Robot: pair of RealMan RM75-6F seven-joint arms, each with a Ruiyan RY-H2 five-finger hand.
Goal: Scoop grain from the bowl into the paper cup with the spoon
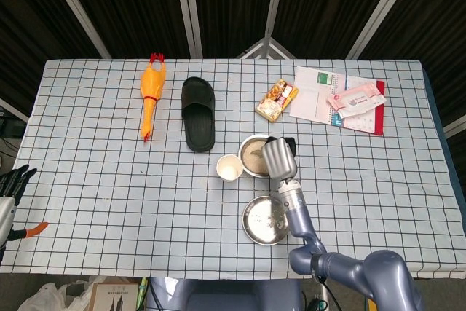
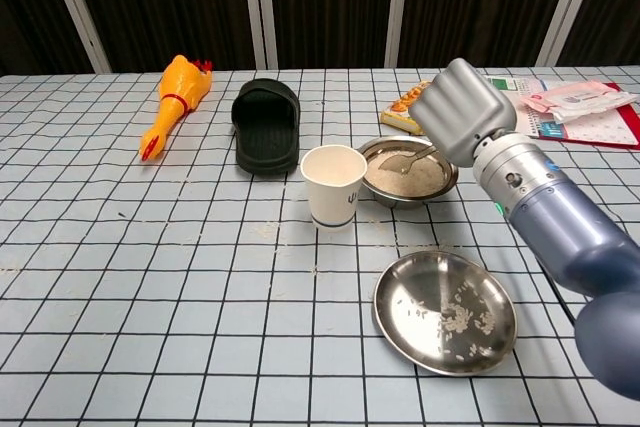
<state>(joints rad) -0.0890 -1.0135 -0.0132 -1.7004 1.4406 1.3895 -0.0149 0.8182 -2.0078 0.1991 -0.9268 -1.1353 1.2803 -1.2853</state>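
A steel bowl of grain (image 2: pixel 408 172) (image 1: pixel 253 156) stands mid-table, with a white paper cup (image 2: pixel 333 185) (image 1: pixel 229 169) just left of it. My right hand (image 2: pixel 462 112) (image 1: pixel 277 156) hangs over the bowl's right rim and grips a metal spoon (image 2: pixel 403 158), whose tip sits over the grain. In the head view the hand hides most of the spoon. My left hand (image 1: pixel 10 187) shows only at the far left edge, off the table, fingers spread and holding nothing.
An empty steel dish (image 2: pixel 444 311) with stray grains lies in front of the bowl. A black slipper (image 2: pixel 266 124), rubber chicken (image 2: pixel 174 99), snack packet (image 2: pixel 406 107) and notebooks (image 1: pixel 342 100) lie further back. Loose grains dot the cloth near the cup.
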